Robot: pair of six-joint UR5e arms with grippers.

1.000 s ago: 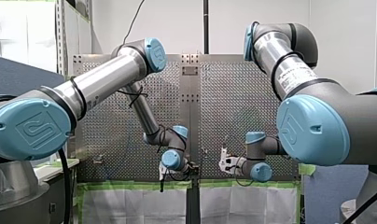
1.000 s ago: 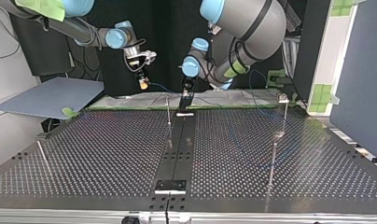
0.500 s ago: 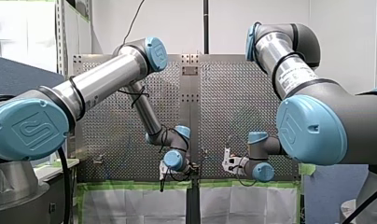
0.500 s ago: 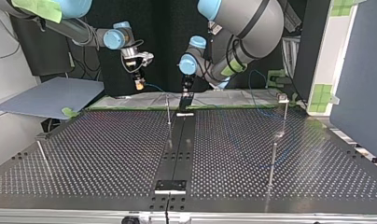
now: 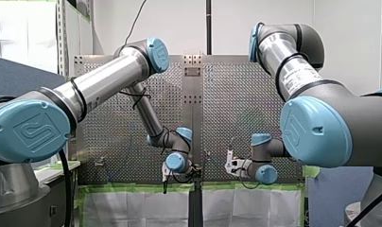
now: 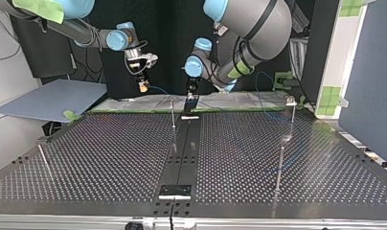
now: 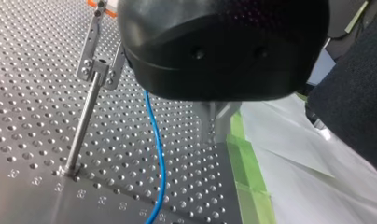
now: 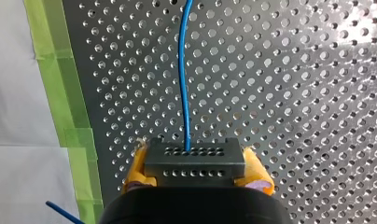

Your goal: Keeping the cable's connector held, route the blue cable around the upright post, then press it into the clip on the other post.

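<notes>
Pinching connector (image 8: pixel 194 163), right gripper (image 8: pixel 196 173) near taped table (image 8: pixel 280 84) edge; left gripper (image 6: pixel 192 93) state unclear

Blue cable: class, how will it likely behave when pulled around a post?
Probably flexible: the blue cable curves gently toward the table. Likely light: it is thin beside the connector in my right gripper. Somewhat springy, perhaps: it leaves the connector nearly straight.
</notes>
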